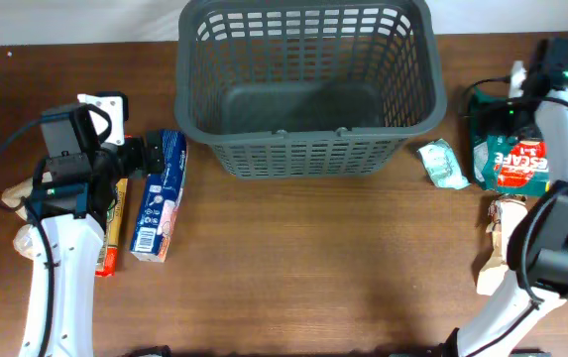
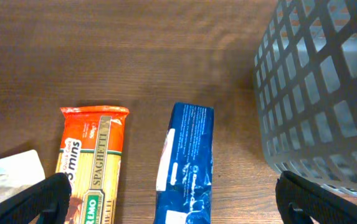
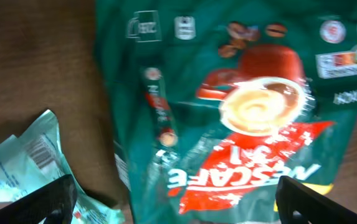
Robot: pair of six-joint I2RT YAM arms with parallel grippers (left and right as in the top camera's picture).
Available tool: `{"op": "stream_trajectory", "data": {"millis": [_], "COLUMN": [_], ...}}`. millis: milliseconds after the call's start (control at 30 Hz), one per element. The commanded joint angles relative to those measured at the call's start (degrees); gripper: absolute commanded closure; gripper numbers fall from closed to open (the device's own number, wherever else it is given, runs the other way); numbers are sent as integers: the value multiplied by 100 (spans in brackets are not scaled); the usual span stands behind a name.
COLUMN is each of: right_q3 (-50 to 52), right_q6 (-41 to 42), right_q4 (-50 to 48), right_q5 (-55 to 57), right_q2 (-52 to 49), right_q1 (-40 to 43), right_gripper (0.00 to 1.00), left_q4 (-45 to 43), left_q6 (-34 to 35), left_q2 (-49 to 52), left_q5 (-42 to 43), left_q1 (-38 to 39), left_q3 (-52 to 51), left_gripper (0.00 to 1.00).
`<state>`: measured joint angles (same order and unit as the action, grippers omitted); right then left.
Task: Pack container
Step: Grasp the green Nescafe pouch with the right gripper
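The large dark grey lattice basket stands at the back centre, with nothing showing inside; its wall shows in the left wrist view. My left gripper is open and empty, above the far end of a blue packet, with its fingers spread either side of that packet. An orange spaghetti packet lies left of it. My right gripper is open and hovers over a green and red Nescafe bag, which also shows in the overhead view.
A small pale green packet lies left of the Nescafe bag and shows in the right wrist view. Beige packets lie near the right arm's base. A white packet lies left of the spaghetti.
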<state>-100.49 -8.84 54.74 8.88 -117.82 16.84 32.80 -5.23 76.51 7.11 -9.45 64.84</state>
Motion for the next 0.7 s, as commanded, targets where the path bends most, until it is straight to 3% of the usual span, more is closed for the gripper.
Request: {"op": "stream_trajectory", "data": {"millis": [0,667], "right_q3": [-81,-79], "right_q6": [337,748], "right_q4": [-63,-765], "right_q5": [573,763], "right_q2": [-254,-1180], "right_q1": [-68,-70], "right_gripper": [1,1], "left_q4": [-15,-15], "left_q6": [48,48], "left_q2": [37,37], "left_q5": [81,83], "left_q1": [-24,-24], "left_q3": [101,101], "left_gripper": [1,1]}}
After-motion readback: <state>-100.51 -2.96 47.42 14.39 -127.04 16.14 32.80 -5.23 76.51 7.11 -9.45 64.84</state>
